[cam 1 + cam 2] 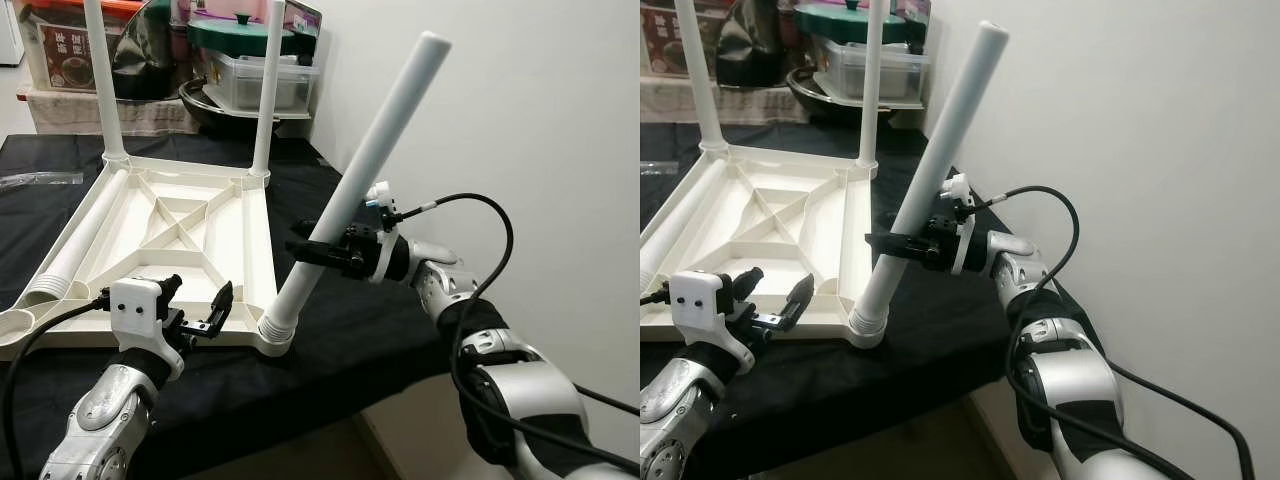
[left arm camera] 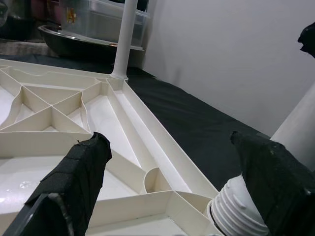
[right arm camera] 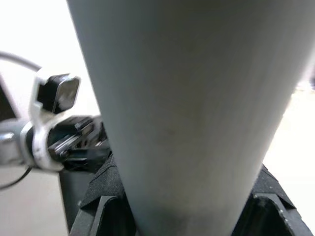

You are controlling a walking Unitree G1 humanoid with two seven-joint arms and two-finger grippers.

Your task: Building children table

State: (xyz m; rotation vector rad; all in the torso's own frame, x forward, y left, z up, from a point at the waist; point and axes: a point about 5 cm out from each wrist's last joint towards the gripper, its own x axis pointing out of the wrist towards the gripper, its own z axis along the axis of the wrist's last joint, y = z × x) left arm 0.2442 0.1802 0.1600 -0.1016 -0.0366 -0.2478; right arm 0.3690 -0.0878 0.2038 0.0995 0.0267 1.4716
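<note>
Tabletop [image 1: 175,235], white plastic and lying upside down with its ribbed underside up, fills the left and centre of the left eye view on a black cloth [image 1: 340,340]. Two legs [image 1: 268,90] stand upright in its far corner sockets at the top of the frame, and another leg [image 1: 75,245] lies flat along its left edge. A fourth leg [image 1: 365,170] leans steeply from the near right corner up toward the upper right, its threaded end [image 1: 275,335] at the corner socket; whether it is seated there cannot be told. Right gripper [image 1: 322,250], at centre right, has its black fingers closed around this tilted leg partway up. Left gripper [image 1: 195,305], at lower left, sits at the near edge of the tabletop with its fingers spread wide and nothing between them; in the left wrist view one finger [image 2: 74,182] is over the ribs and the other beside the threaded end. Boxes and a pot [image 1: 240,35] crowd the upper left, and a white wall [image 1: 540,120] takes up the right.
</note>
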